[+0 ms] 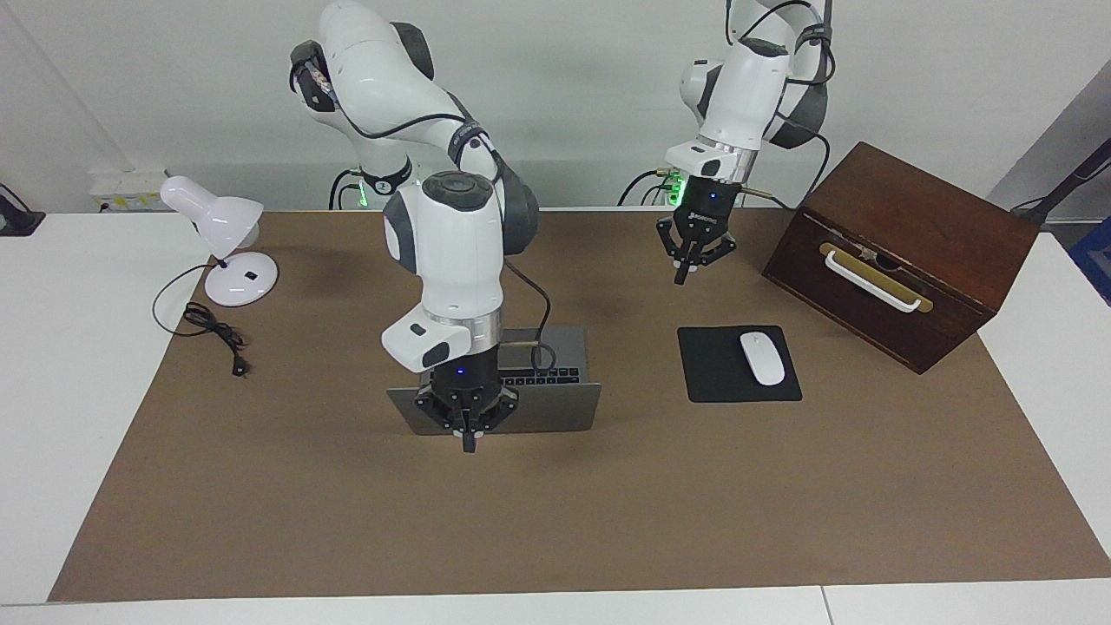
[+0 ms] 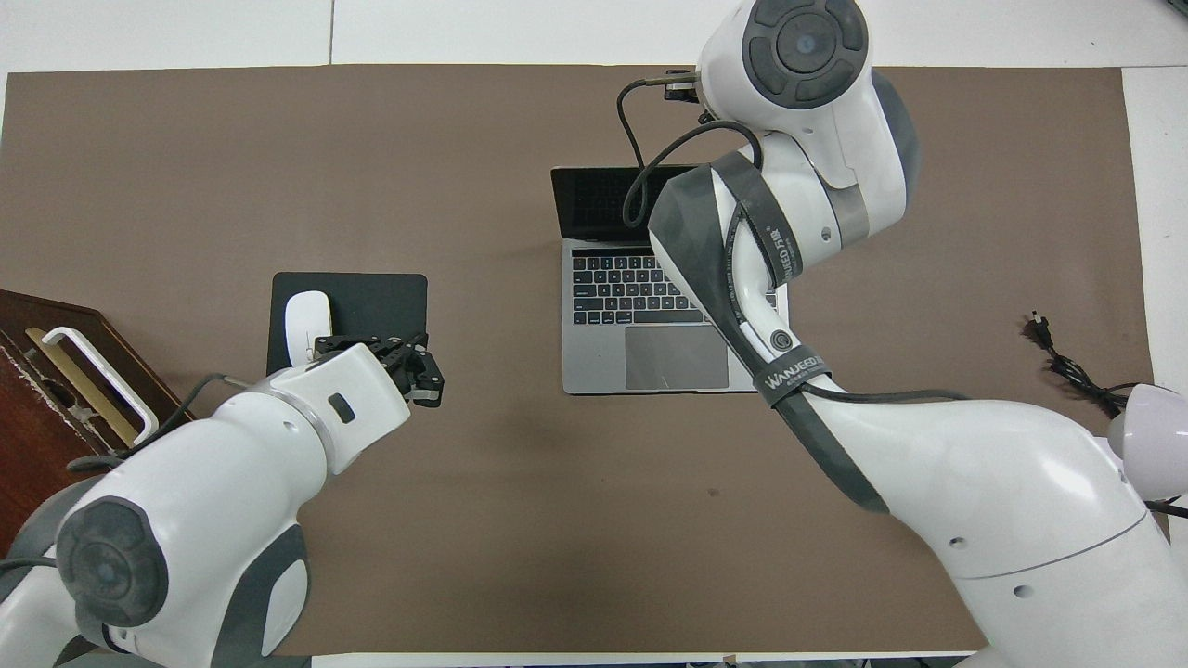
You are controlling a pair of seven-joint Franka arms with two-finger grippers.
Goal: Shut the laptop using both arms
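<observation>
The silver-grey laptop stands open in the middle of the brown mat, its lid's back turned away from the robots. The overhead view shows its black keys, grey trackpad and dark screen. My right gripper points down with its fingers together, just past the lid's back near the middle of its width; I cannot tell whether it touches the lid. The overhead view hides it under the right arm's wrist. My left gripper is shut and empty, hanging over the mat by the mouse pad's corner.
A black mouse pad with a white mouse lies beside the laptop toward the left arm's end. A dark wooden box with a white handle stands at that end. A white desk lamp and its black cord are at the right arm's end.
</observation>
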